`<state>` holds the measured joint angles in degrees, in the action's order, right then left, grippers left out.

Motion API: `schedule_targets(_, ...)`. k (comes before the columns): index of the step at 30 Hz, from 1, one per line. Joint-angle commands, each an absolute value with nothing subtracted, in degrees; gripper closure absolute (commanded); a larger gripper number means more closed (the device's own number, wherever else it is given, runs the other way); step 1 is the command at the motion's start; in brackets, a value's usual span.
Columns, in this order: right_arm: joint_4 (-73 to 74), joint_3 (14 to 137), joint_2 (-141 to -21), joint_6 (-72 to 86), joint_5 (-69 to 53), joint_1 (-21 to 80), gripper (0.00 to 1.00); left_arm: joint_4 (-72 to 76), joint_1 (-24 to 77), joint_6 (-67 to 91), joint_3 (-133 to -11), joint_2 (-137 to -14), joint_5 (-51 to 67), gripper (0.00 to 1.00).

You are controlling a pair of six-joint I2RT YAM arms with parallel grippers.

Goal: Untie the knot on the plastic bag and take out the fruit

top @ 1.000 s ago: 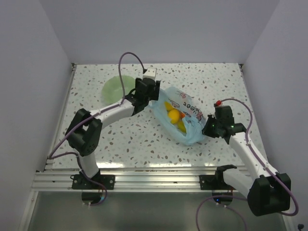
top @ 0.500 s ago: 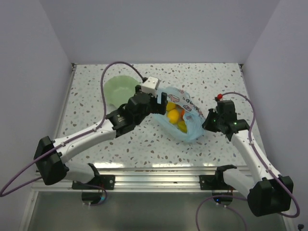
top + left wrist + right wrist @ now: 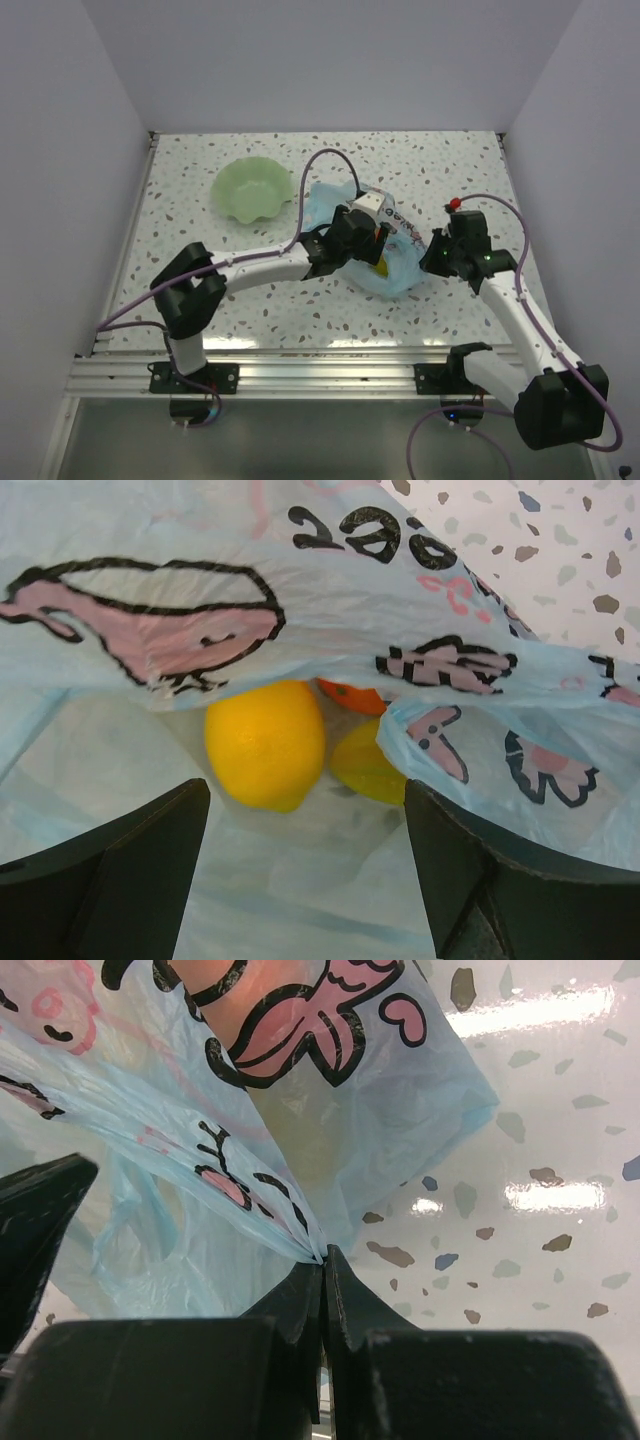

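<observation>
White walls boxed in a speckled table [image 3: 250, 290], with both arm bases at 6 o'clock in the top view. Just right of the table's middle lay the plastic bag [image 3: 405, 270], light blue and crumpled, printed with pink-and-black cartoon figures. At about 10 o'clock from it, close by, sat a pale green bowl [image 3: 252, 190] with a wavy rim.

The left gripper [image 3: 305, 805] reached over the bag from 8 o'clock. Its claw was spread wide, with dark fingers [image 3: 130, 860] at the lower corners of the wrist view and bag film showing between them. Beyond them the bag's mouth gaped under a printed flap, and the fruit [image 3: 265, 742] lay inside. A yellow oval piece was in front, a second yellow piece [image 3: 365, 768] touched it at 3 o'clock, and a sliver of orange [image 3: 352, 696] showed behind both at 1 o'clock.

The right gripper [image 3: 322, 1260] held the bag's edge at 4 o'clock. Its claw was pressed together on a thin gathered fold of film, which ran taut toward 10 o'clock in its wrist view.
</observation>
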<state>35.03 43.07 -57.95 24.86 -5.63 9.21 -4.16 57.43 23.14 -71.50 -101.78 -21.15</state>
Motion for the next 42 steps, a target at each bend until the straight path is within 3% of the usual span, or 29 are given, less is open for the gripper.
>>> schedule_targets(1, 33.2, 42.4, -57.4, 25.3, -7.1, 9.1, 1.0, -2.6, 57.5, 25.1, -77.7, -105.3, -22.0, 0.15)
schedule_targets(14, 32.4, 42.1, -58.1, 25.5, -8.1, 9.1, 1.0, -3.5, 57.0, 23.0, -81.3, -115.6, -26.5, 0.0)
schedule_targets(27, 32.1, 41.6, -57.8, 25.5, -8.3, 9.1, 1.0, 1.3, 54.6, 25.7, -81.8, -118.4, -26.5, 0.02)
schedule_targets(36, 32.0, 41.5, -57.7, 25.4, -8.1, 9.1, 1.0, 1.2, 54.5, 28.0, -81.2, -119.5, -25.5, 0.14)
schedule_targets(42, 32.3, 42.1, -57.4, 25.2, -7.2, 9.1, 1.0, 0.4, 54.5, 28.1, -79.1, -117.4, -25.6, 0.35)
